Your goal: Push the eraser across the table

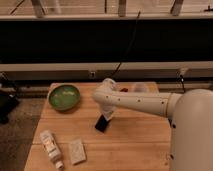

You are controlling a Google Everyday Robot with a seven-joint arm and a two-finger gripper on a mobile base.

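The eraser (101,123), a flat black rectangular block, lies near the middle of the light wooden table (140,145). My white arm reaches in from the right, and the gripper (108,114) hangs down from its end right at the eraser's upper right edge, partly covering it. Whether the gripper touches the eraser is hard to tell.
A green bowl (64,96) stands at the table's back left. A white tube-like bottle (51,148) and a pale beige block (77,151) lie at the front left. A small red object (123,90) and a clear cup (140,88) sit behind the arm. A dark window wall runs behind.
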